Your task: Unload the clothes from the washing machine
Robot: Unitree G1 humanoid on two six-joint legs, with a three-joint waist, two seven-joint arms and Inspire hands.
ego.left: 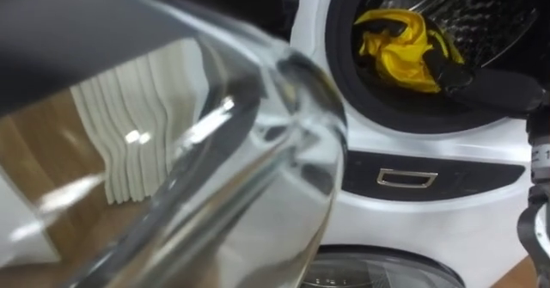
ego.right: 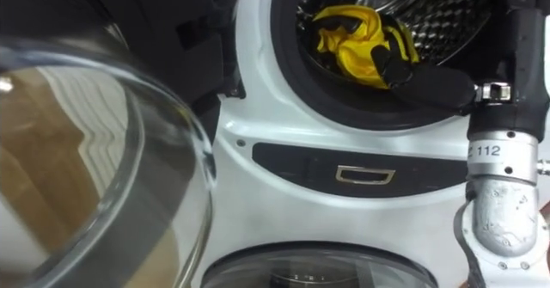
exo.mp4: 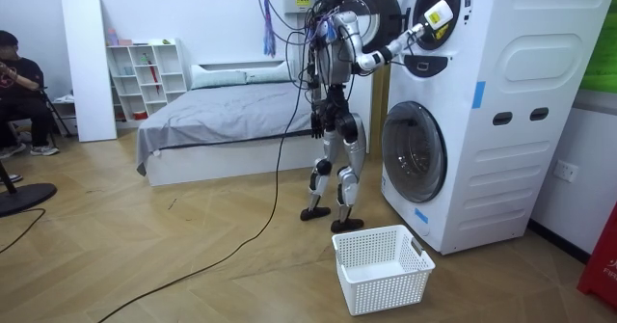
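Observation:
A yellow garment (ego.left: 391,54) (ego.right: 348,47) lies bunched at the front of the upper washing machine's drum (ego.right: 438,13). My right hand (ego.left: 447,69) (ego.right: 402,64) reaches in through the round opening from the right, its dark fingers curled into the yellow cloth. In the room view I stand close to the stacked machines (exo.mp4: 482,101), right arm raised to the upper drum, where the yellow garment (exo.mp4: 437,16) shows at the opening. My left hand (exo.mp4: 316,122) hangs at my side, too small to read.
The upper machine's glass door (ego.left: 215,150) (ego.right: 86,159) stands swung open on my left, close to my head. A lower machine's round door (exo.mp4: 413,151) is closed. A white laundry basket (exo.mp4: 381,265) sits on the floor beside me. A bed (exo.mp4: 222,111) and a seated person (exo.mp4: 19,92) are farther off.

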